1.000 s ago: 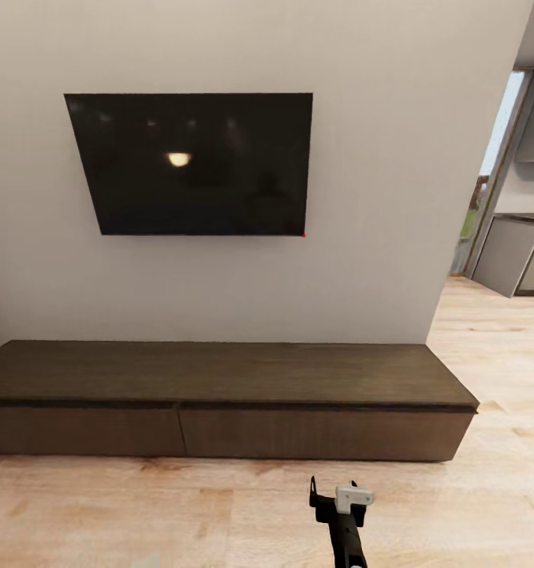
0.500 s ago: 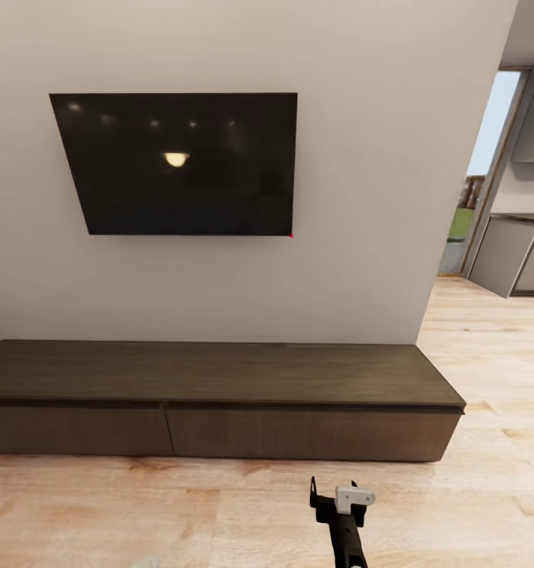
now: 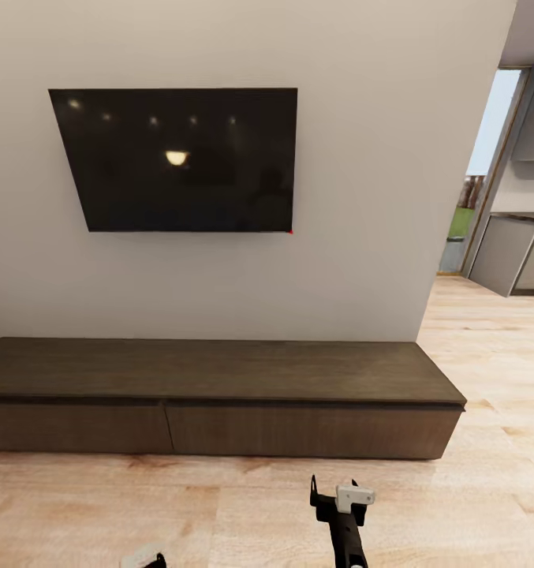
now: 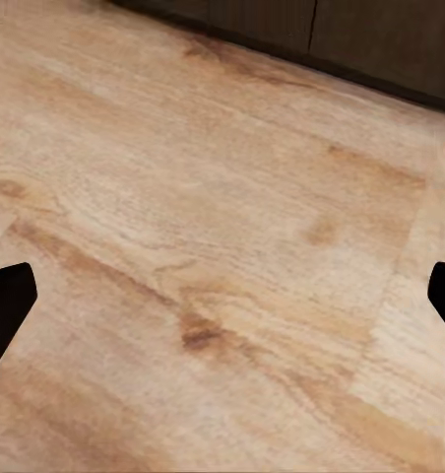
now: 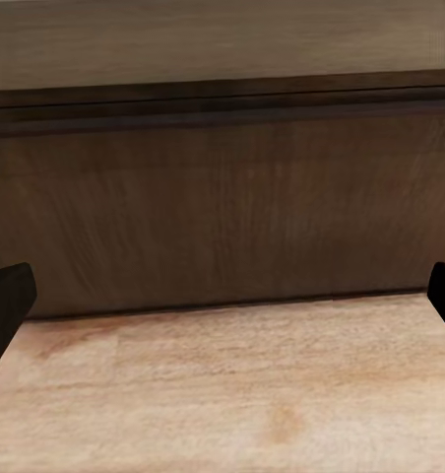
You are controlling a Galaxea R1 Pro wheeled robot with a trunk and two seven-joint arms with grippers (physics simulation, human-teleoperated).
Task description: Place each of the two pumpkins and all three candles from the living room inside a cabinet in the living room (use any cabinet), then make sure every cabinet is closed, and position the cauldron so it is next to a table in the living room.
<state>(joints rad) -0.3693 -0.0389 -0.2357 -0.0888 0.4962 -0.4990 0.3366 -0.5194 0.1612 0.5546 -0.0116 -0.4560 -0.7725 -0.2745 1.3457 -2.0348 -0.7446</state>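
Observation:
The cabinet (image 3: 219,394) is a long, low, dark brown unit against the white wall, and both its drawer fronts are flush and shut. My right gripper (image 3: 334,495) hovers low over the floor in front of its right drawer. In the right wrist view that drawer front (image 5: 222,207) is close ahead, and the right gripper (image 5: 222,296) is open and empty. A bit of my left gripper (image 3: 148,558) peeks in at the bottom edge. The left gripper (image 4: 222,296) is open over bare floor planks. The pumpkins, candles, cauldron and table are out of view.
A black TV (image 3: 176,158) hangs on the wall above the cabinet. Light wood floor (image 3: 487,355) runs past the wall's right end toward grey kitchen cupboards (image 3: 507,252) and a bright doorway (image 3: 476,173).
The camera swung right, so the TV and cabinet sit further left in the picture, then shifted slightly. My left gripper has risen into the bottom edge. The right gripper holds its place.

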